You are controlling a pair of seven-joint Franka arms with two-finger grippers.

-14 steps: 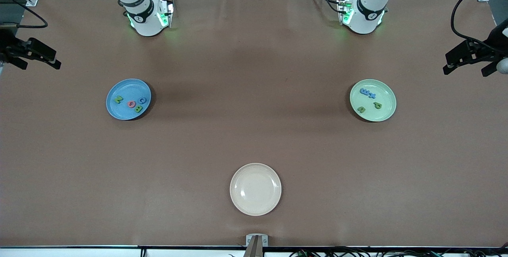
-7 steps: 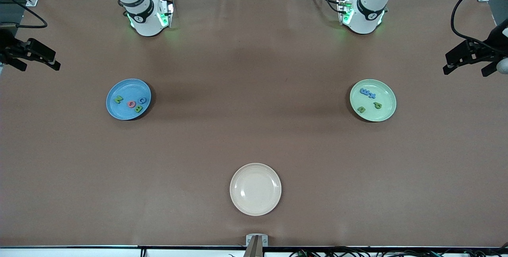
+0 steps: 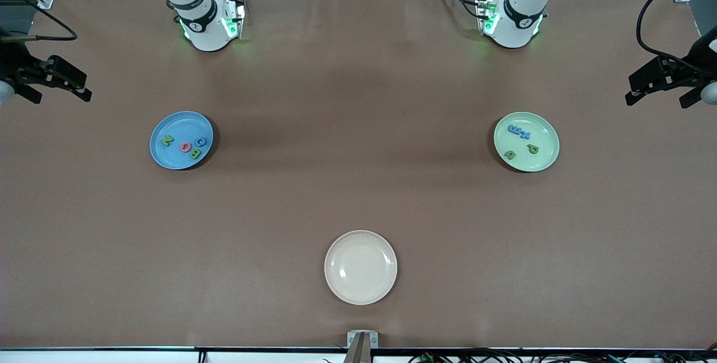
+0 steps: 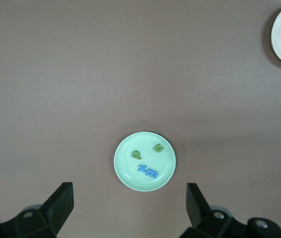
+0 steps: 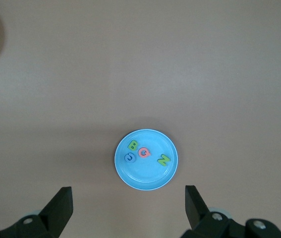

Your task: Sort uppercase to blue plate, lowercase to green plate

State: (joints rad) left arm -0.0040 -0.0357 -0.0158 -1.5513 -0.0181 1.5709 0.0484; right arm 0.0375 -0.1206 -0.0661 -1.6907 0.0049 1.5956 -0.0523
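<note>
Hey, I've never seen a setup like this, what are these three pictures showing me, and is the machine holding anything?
These are two robot arms at a brown table. One picture looks down from a high camera facing them; the other two come from cameras on each arm's wrist, looking down past its open fingers.

The left gripper and right gripper are raised at the table's two ends, open and holding nothing.

On the table lie three plates. The blue plate, toward the right arm's end, holds four foam capitals: green N, pink Q, green B, blue G. The green plate, toward the left arm's end, holds a blue m, blue x, green p and another green letter. A cream plate, nearest the high camera, holds nothing.
</note>
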